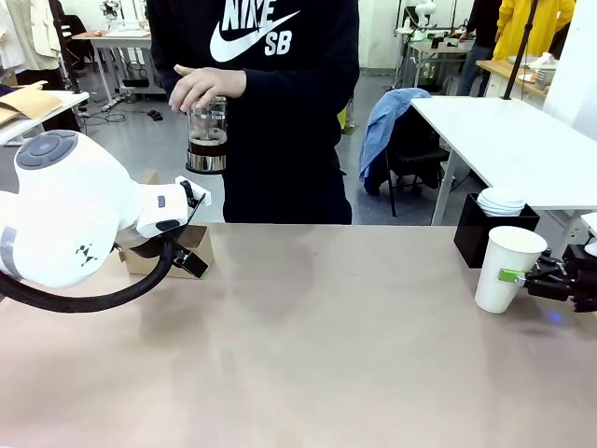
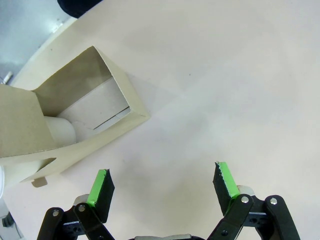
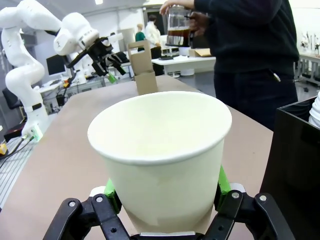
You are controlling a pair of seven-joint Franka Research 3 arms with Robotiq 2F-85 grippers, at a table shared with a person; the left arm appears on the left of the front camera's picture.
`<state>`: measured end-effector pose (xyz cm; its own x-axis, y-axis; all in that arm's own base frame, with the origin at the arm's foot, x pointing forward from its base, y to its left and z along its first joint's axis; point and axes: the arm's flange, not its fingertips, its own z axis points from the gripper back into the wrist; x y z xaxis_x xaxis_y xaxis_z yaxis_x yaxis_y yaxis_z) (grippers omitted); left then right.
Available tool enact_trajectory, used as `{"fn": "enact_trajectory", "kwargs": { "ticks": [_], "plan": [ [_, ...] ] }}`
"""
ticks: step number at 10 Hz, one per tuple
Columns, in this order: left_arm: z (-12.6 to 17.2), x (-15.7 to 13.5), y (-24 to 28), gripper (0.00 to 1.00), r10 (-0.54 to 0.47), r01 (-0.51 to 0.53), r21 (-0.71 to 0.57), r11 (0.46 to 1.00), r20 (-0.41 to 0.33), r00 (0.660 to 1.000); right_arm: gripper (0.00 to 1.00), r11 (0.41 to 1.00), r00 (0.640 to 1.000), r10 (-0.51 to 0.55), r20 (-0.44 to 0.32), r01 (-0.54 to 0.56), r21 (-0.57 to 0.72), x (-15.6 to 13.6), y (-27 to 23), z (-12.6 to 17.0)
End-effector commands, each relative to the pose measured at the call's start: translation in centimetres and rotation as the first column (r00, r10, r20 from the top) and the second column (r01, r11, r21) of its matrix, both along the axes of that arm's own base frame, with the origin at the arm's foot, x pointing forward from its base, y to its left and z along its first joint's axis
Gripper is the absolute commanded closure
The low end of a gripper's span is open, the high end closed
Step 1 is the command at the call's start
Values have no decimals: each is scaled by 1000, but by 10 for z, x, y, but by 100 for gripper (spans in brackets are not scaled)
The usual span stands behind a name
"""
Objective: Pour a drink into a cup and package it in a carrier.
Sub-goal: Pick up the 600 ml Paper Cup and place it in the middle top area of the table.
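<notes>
- Grip: my right gripper (image 1: 546,278) is clamped around the cup (image 1: 508,268), with its green pads (image 3: 224,182) pressed on opposite sides of the lower wall. The cup is upright, and the right wrist view shows it empty.
- Location: the cup is at my right end of the table (image 1: 326,355), just beside the black box (image 1: 485,238) that carries a stack of lids (image 1: 502,200).
- Other arm: my left gripper (image 2: 162,182) has its jaws spread wide and holds nothing. It hovers over bare table beside the carrier (image 2: 100,115) at my far left.
- Supply: the person's hand (image 1: 207,86) holds a glass jug (image 1: 207,138) of dark drink above the far edge, well apart from the cup.
- Assessment: the step appears to be presenting the cup for pouring.
- Recommendation: hold the rim level and squeeze only enough to prevent slipping, since paper walls buckle. Leave the fingers low and clear of the rim, and steady the cup before liquid enters.
</notes>
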<state>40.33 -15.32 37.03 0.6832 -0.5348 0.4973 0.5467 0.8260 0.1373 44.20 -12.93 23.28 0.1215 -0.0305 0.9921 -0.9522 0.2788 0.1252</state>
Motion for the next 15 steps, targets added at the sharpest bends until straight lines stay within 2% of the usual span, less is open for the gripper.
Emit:
{"fn": "enact_trajectory", "kwargs": {
  "ticks": [1, 3, 4, 5, 7, 10, 12, 15],
  "plan": [
    [0, 0, 1, 0, 1, -1, -2, 1000, -1, 1000, 19, 998, 998, -66, -15, 66, 24, -8, 11, 14],
    [0, 0, 1, 0, 1, -1, -2, 1000, -1, 1000, 19, 986, 986, -167, -19, 167, 28, -29, 38, 48],
    [0, 0, 1, 0, 1, -1, -2, 1000, -1, 1000, 19, 982, 981, -185, -51, 186, 18, -37, 56, 64],
    [0, 0, 1, 0, 1, -1, -2, 1000, -1, 1000, 19, 974, 973, -227, -42, 227, 12, -43, 74, 81],
    [0, 0, 1, 0, 1, -1, -2, 1000, -1, 1000, 19, 960, 960, -279, 28, 278, 6, -47, 121, 114],
    [0, 0, 1, 0, 1, -1, -2, 1000, -1, 1000, 19, 971, 972, -236, -4, 236, -28, 7, 193, 129],
    [0, 0, 1, 0, 1, -1, -2, 1000, -1, 1000, 19, 977, 977, -214, -7, 214, -26, 52, 240, 118],
    [0, 0, 1, 0, 1, -1, -2, 1000, -1, 1000, 19, 978, 978, -205, 35, 206, -37, 89, 279, 103]
  ]
}}
